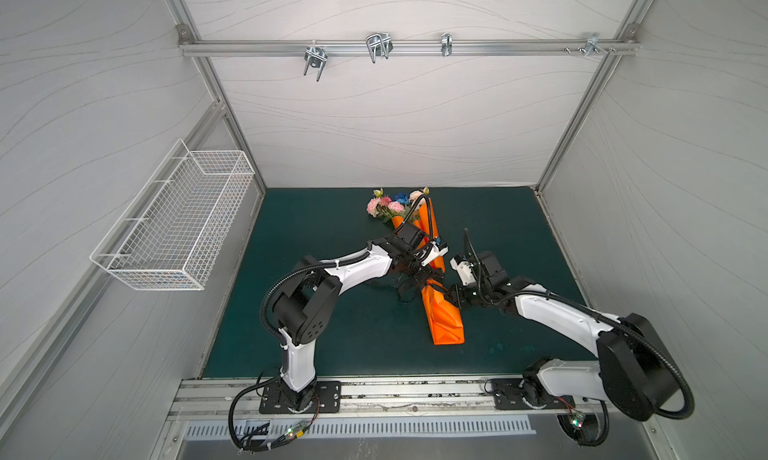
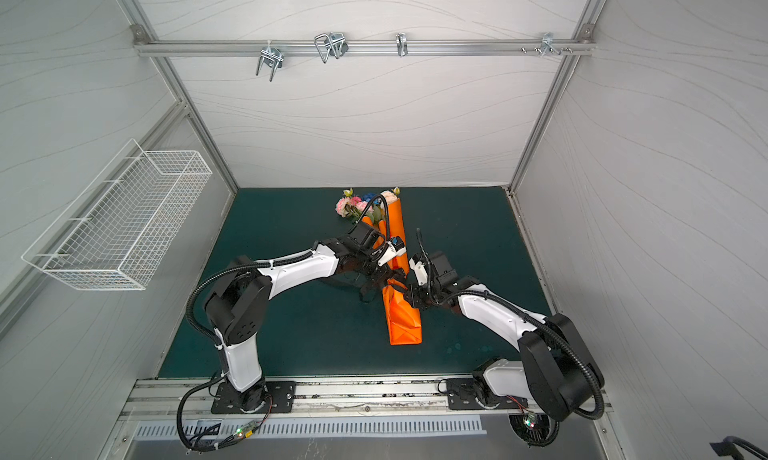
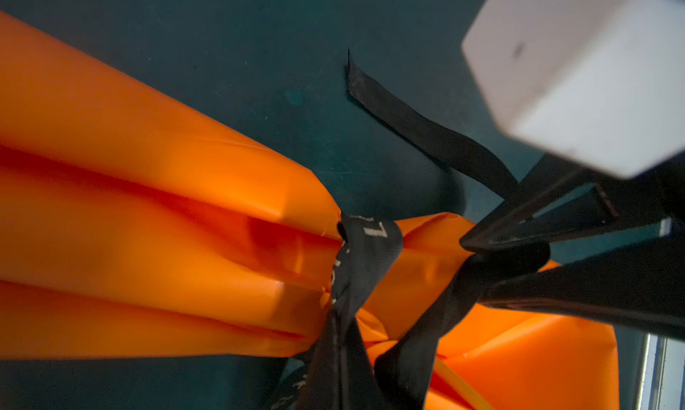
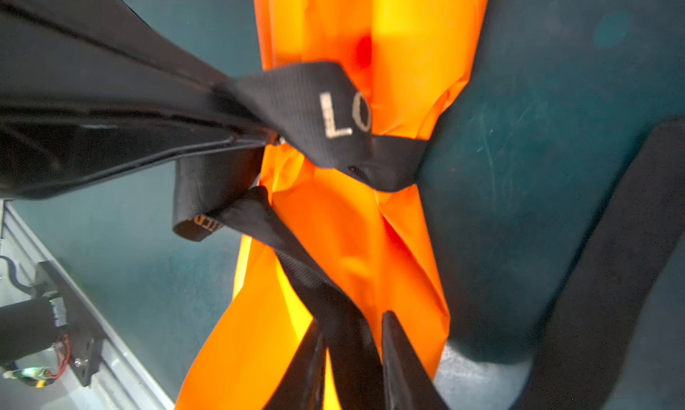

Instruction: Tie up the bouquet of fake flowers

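Note:
The bouquet of fake flowers (image 1: 390,206) (image 2: 357,204) lies on the green mat, its stems hidden inside an orange paper wrap (image 1: 442,316) (image 3: 148,204) (image 4: 407,56). A black printed ribbon (image 3: 370,248) (image 4: 333,111) cinches the wrap at its middle. My left gripper (image 1: 417,283) (image 2: 376,285) is at the wrap's left side, shut on one ribbon strand pulled taut. My right gripper (image 1: 451,295) (image 4: 352,367) is at the wrap's right side. Its fingers (image 4: 400,363) stand narrowly open around another strand, with a sliver of gap on one side. A loose ribbon end (image 3: 389,108) lies on the mat.
A white wire basket (image 1: 174,221) hangs on the left wall. Metal hooks (image 1: 378,46) hang from a rail on the back wall. The green mat (image 1: 332,333) ends at an aluminium rail (image 1: 395,391) that carries both arm bases. Walls close in on three sides.

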`<control>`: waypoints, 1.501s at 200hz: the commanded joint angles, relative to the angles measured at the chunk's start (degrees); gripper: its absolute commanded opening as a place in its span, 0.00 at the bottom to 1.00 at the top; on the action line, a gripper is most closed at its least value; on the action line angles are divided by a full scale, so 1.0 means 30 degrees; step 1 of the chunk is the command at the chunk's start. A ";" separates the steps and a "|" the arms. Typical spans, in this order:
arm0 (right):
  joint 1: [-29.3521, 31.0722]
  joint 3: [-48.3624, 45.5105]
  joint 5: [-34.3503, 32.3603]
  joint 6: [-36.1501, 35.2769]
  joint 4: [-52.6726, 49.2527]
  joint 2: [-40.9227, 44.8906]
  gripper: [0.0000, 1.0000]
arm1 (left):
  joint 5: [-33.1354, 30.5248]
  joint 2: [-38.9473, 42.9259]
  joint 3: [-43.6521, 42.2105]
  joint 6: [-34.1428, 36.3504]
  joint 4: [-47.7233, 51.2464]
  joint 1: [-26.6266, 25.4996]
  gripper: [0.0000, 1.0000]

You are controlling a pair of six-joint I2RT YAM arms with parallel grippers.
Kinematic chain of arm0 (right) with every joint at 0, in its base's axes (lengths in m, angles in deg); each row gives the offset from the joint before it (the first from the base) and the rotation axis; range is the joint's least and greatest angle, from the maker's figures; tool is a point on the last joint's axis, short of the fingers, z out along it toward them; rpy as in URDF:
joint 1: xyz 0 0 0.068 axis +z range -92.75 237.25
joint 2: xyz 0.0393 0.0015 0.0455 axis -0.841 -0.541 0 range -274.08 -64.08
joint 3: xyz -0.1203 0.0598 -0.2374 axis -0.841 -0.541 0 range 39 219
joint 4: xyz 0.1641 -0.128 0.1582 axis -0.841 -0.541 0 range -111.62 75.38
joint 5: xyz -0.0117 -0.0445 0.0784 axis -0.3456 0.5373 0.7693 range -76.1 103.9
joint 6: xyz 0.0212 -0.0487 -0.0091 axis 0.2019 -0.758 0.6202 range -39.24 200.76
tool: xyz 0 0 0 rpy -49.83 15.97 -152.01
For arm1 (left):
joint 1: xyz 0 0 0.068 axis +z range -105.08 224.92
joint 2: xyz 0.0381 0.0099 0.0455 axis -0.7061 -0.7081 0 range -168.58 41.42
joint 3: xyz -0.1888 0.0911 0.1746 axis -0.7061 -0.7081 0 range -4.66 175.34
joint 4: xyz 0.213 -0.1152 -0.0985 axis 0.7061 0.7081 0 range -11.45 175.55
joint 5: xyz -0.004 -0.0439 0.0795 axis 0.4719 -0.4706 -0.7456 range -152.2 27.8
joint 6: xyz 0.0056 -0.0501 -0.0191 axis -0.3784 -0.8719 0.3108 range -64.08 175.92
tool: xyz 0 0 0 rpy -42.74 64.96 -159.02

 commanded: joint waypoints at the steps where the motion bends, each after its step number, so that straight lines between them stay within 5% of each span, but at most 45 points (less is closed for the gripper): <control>1: -0.0151 0.0671 -0.0011 0.0185 0.0284 0.0001 0.25 | 0.0388 0.0604 -0.0026 0.0119 -0.0654 0.0079 0.00; 99: -0.0148 0.1695 0.0418 0.2025 0.1114 -0.0997 0.04 | -0.0783 0.1298 -0.0838 -0.1775 -0.2332 0.0072 0.00; 178: -0.0298 0.1838 0.1678 0.4579 0.4128 -0.3438 0.00 | -0.1761 0.1795 -0.1997 -0.3162 -0.3776 -0.0166 0.00; 300: -0.0196 0.1798 -0.0096 0.7020 0.7980 -0.4432 0.00 | -0.1496 0.2031 -0.2676 -0.4627 -0.4951 -0.0344 0.05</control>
